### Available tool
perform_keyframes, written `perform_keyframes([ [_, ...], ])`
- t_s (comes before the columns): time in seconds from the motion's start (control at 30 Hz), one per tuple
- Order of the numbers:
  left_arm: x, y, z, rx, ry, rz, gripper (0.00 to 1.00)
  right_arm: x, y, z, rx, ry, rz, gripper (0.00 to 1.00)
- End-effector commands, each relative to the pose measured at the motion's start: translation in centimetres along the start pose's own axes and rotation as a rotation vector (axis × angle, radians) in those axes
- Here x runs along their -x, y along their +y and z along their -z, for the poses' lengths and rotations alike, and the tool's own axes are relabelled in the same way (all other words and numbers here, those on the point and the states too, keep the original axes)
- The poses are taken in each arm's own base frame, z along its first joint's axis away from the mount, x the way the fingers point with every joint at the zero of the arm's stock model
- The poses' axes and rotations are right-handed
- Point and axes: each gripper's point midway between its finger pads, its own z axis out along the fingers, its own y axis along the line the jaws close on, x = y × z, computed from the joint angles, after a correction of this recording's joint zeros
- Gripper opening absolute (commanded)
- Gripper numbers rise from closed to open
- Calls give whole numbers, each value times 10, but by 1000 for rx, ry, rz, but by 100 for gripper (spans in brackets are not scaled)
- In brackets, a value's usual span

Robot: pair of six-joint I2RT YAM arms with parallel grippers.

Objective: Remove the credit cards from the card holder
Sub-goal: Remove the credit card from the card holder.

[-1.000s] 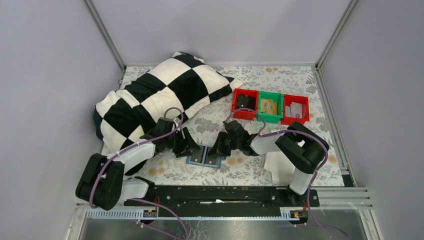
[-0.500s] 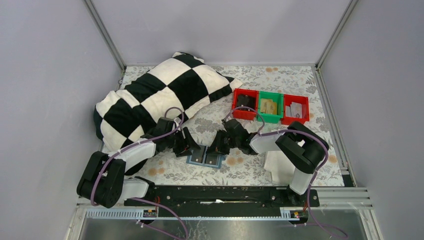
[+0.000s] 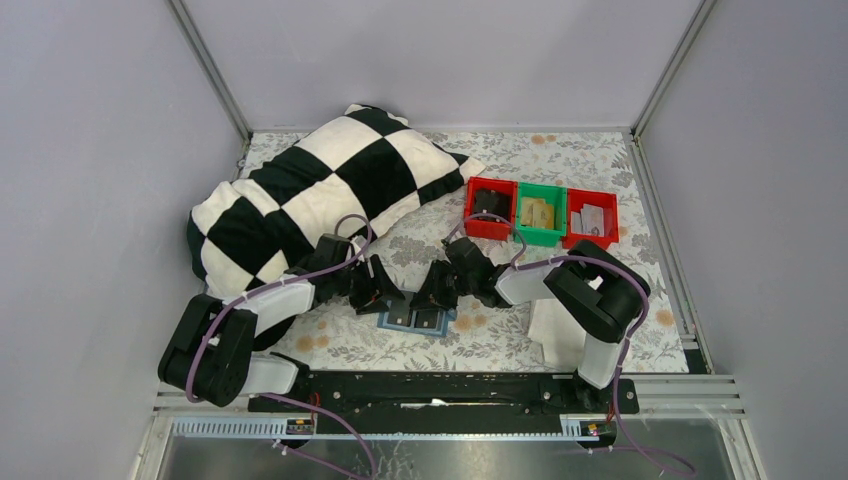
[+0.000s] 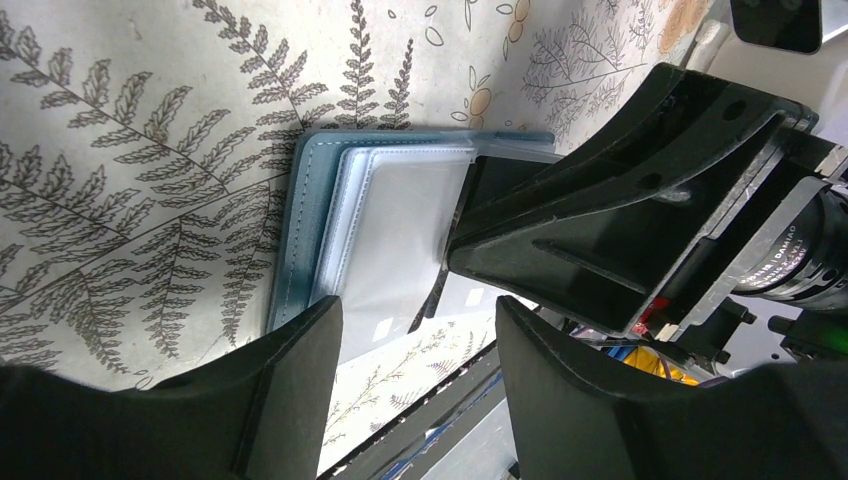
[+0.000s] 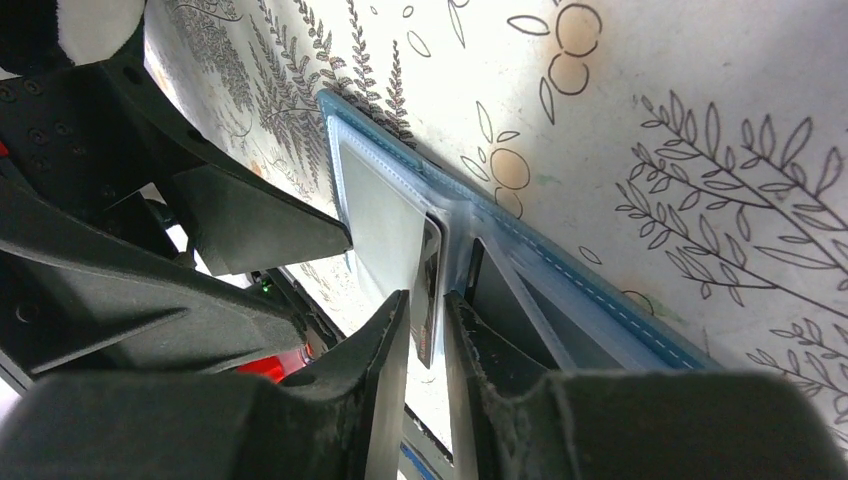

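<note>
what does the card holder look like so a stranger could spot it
On the leaf-print table, look in front of the checked pillow, near the front edge. The card holder lies open and flat there; unlike the red and green bins, it is blue-edged with grey panels.

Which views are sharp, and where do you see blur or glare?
Top external: even light, all sharp, soft shadows. Left wrist: card holder sharp, left end effector's fingers blurred. Right wrist: tablecloth sharp, right end effector's fingers out of focus.

Card holder partly behind right gripper
</note>
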Motion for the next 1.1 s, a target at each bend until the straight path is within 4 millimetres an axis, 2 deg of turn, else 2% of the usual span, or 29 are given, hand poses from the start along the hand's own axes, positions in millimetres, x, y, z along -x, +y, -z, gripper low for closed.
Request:
perform_keyframes([
  [0.0, -3, -3, -2, -21, 15, -22, 63, 4, 2, 0, -2, -6, 11, 27],
  [0.2, -5, -7, -4, -41, 25, -19, 62, 3, -4, -2, -18, -3, 9, 28],
  [0.33, -8, -7, -7, -43, 32, -18, 62, 3, -1, -3, 1, -2, 5, 26],
  [0.6, -6, -8, -7, -40, 25, -20, 63, 2, 1, 3, 22, -14, 1, 0],
  [1.07, -7, 0, -6, -9, 4, 5, 62, 8, -4, 22, 9, -80, -7, 0],
])
